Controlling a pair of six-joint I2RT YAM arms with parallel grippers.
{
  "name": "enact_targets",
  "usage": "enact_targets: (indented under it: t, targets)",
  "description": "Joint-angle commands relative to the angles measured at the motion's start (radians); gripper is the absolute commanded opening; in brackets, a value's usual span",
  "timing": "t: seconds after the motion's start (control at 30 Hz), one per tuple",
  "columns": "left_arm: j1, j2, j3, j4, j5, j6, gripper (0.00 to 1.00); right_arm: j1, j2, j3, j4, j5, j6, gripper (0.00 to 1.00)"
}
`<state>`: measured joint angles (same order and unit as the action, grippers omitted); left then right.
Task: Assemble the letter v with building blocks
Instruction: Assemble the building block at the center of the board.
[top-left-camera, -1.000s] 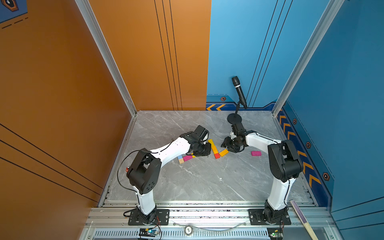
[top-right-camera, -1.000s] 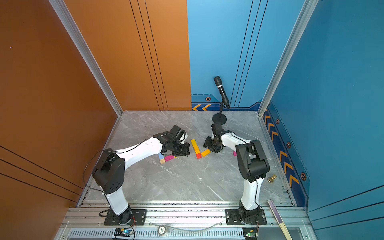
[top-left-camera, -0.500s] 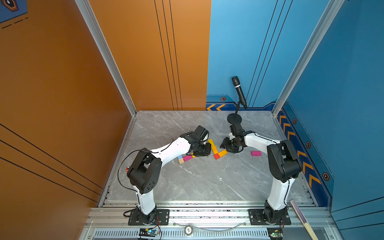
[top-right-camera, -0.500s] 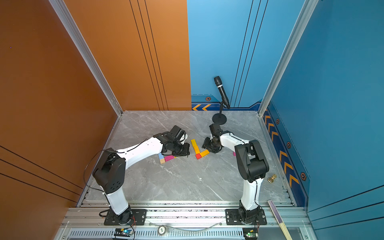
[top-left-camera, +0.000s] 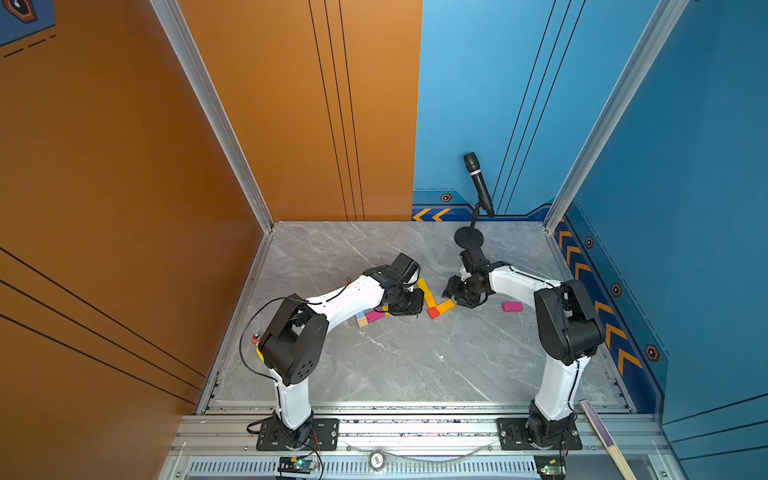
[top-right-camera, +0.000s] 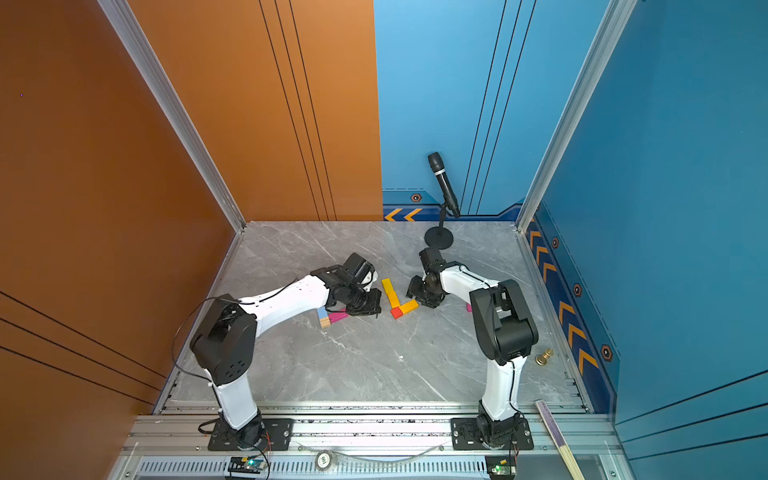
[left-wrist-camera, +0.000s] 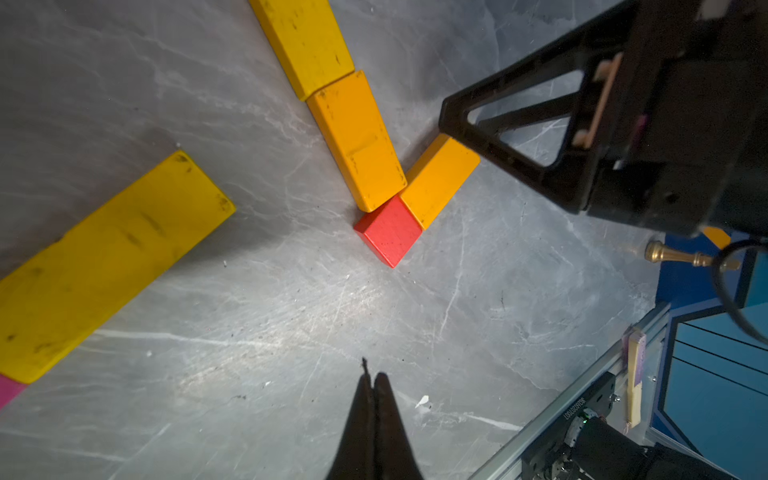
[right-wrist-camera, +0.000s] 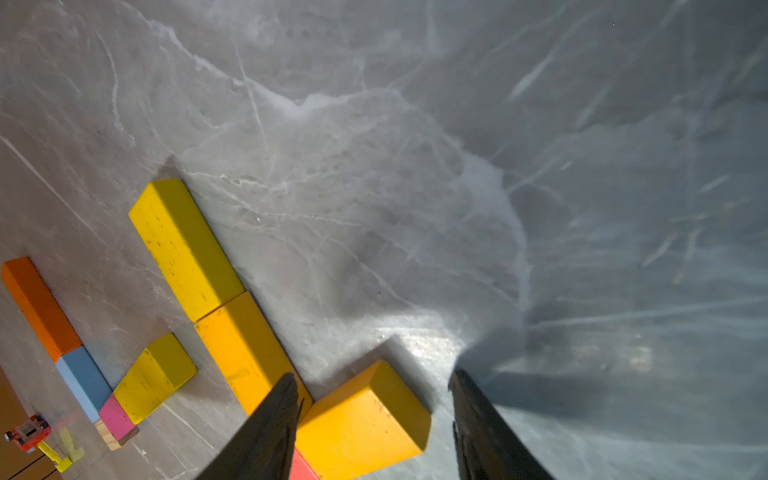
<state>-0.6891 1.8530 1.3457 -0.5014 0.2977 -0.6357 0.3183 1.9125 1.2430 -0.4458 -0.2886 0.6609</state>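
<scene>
Right gripper (top-left-camera: 459, 297), jaws apart, hangs over the short amber block (top-left-camera: 445, 306) midway across the grey table (top-left-camera: 374, 365) in both top views; the left gripper (top-left-camera: 411, 305) sits just left of the letter. Left wrist view: its own jaws are pressed together, empty. The red cube (left-wrist-camera: 389, 230) marks the letter's point, the amber block touching it and slanting far-right. Right wrist view: that block, glossy and square-edged, lies between the parted fingers (right-wrist-camera: 478, 424) — the right arm is plainly nearer.

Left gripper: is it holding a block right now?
No, the left gripper is shut with nothing between its tips, and the red cube lies apart from it.
</scene>
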Motion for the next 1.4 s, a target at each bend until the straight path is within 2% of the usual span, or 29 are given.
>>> enact_targets:
  t: [0.0, 0.17, 0.33, 0.57, 0.9, 1.37]
  targets:
    - [-0.022, 0.037, 0.032, -0.048, 0.024, 0.008, 0.00, -0.014, -0.038, 0.002, -0.034, 0.029, -0.006, 0.60]
    - [-0.043, 0.075, 0.052, -0.049, 0.005, -0.001, 0.00, -0.024, -0.059, -0.009, -0.028, 0.026, -0.006, 0.54]
    - [-0.058, 0.101, 0.060, -0.034, -0.071, -0.017, 0.00, -0.029, -0.077, -0.015, -0.021, 0.026, -0.004, 0.54]
    - [-0.066, 0.142, 0.056, 0.028, -0.111, -0.057, 0.00, -0.048, -0.115, -0.029, -0.019, 0.026, -0.009, 0.54]
    - [-0.070, 0.170, 0.053, 0.126, -0.113, -0.082, 0.00, -0.081, -0.172, -0.072, -0.008, 0.036, -0.006, 0.54]
    - [-0.075, 0.200, 0.051, 0.127, -0.108, -0.090, 0.00, -0.094, -0.191, -0.098, -0.001, 0.038, 0.000, 0.54]
